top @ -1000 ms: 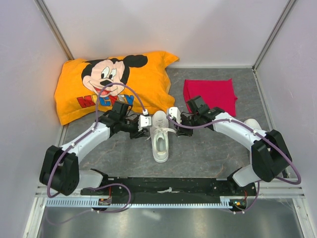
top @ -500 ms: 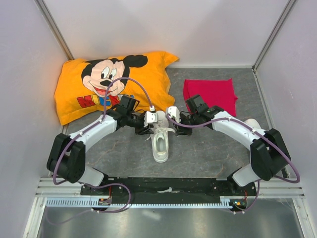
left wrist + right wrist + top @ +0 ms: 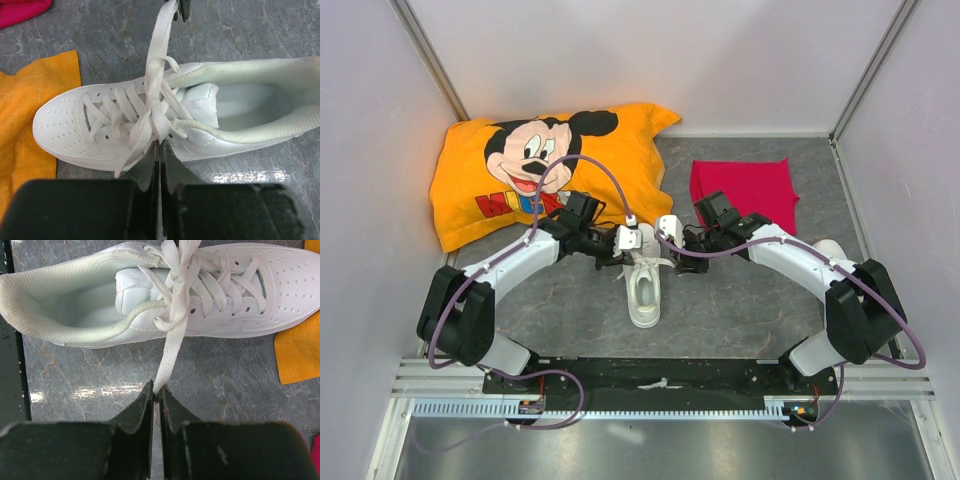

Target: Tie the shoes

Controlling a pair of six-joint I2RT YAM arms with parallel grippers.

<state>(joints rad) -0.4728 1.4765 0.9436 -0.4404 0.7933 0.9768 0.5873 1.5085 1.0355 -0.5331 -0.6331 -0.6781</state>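
From above, I see the white shoe (image 3: 644, 290) mid-frame on the grey counter (image 3: 740, 310), toe upward. Left wrist: my left end effector (image 3: 159, 150) is closed tight beside the laces (image 3: 152, 107); if it holds one, I cannot tell. Right wrist: the right end effector (image 3: 156, 390) pinches a lace end (image 3: 170, 345).

Shoe (image 3: 644, 285): white low-top sneaker, upright on its sole mid-bench (image 3: 740, 310), toe far, heel near. Laces (image 3: 155, 107): threaded, crossed in a loose knot over the tongue, one end stretched out each side. Second shoe (image 3: 830, 246): right side, mostly hidden.
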